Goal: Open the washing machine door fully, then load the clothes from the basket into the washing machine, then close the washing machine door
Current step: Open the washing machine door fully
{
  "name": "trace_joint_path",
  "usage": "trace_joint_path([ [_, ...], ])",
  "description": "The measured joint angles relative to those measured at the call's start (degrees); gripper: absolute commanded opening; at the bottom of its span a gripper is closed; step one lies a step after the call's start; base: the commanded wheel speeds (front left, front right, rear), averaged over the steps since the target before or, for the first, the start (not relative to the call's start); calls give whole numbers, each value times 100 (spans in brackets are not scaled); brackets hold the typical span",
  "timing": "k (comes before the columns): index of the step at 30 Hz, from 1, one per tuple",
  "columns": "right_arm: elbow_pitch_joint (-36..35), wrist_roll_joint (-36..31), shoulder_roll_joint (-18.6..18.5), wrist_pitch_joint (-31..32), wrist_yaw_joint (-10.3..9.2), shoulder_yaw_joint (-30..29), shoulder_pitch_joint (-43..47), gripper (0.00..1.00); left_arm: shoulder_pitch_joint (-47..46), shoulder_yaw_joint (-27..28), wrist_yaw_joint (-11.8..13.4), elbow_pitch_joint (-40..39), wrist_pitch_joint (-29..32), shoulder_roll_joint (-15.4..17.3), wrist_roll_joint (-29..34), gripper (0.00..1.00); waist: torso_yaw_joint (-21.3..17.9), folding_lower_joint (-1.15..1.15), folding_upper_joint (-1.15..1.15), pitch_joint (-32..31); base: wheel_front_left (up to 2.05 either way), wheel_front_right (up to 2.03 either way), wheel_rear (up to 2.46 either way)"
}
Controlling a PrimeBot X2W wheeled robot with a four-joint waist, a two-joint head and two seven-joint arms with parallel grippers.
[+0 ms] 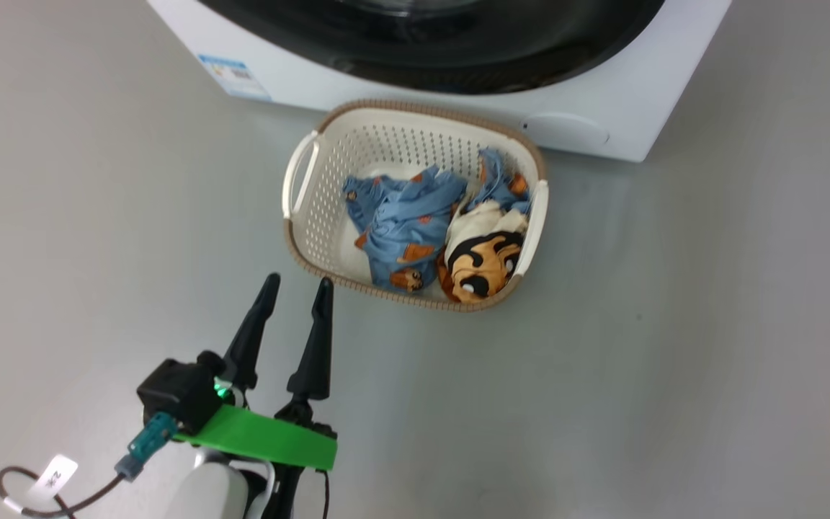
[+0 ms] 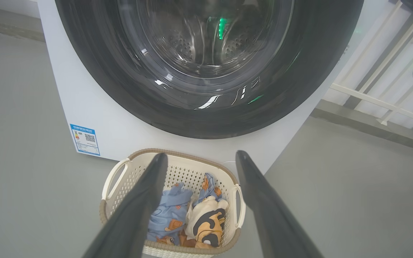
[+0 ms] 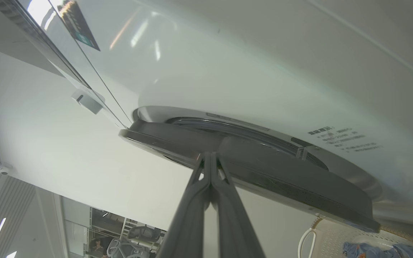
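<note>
The washing machine door (image 2: 206,118) is a broad, glossy black disc with a clear domed window, through which the perforated steel drum shows dimly. It fills the upper centre of the left wrist view, where its top is cut off. In the head view only its lower arc (image 1: 422,68) shows at the top edge. Seen edge-on in the right wrist view, its dark rim (image 3: 264,172) crosses the middle of the frame. Whether it is latched cannot be told.

The right gripper (image 3: 208,154) rises from the bottom centre, its fingers pressed together. Their tips reach the door's rim, though contact is unclear.

The boxy white washing machine (image 1: 602,94) bears a blue label sticker (image 1: 235,76) at lower left. Just below it, on the smooth grey floor (image 1: 710,324), stands the cream basket (image 1: 386,144), with perforated walls and a brown woven-look rim. The soft, crumpled clothes (image 1: 404,223) lie inside it, blue printed fabric beside a cream cartoon piece.

The left gripper (image 1: 298,281), at lower left, has its tapered dark fingers spread and holds nothing. It is near the basket's lower rim but clear of it. A green bracket (image 1: 264,440) sits behind it.
</note>
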Motion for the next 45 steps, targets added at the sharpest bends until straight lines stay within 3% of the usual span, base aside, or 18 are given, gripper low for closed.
trace_joint_path([
  [11,326,-415,19,381,0,191,-946,0,-427,-258,4,-77,0,-16,-204,100,224,0,0,652,0,0,0],
  [25,450,-623,89,424,0,311,-1329,0,-602,-401,51,-121,-1,-41,-326,100,509,0,0,962,0,0,0],
  [34,399,-627,102,565,-7,457,-1250,0,-604,-431,57,-120,-1,-44,-355,100,531,0,0,859,0,0,0],
  [45,114,-553,274,738,-7,603,-483,0,-555,-412,56,-80,0,-45,-226,100,448,-1,0,451,0,0,0],
])
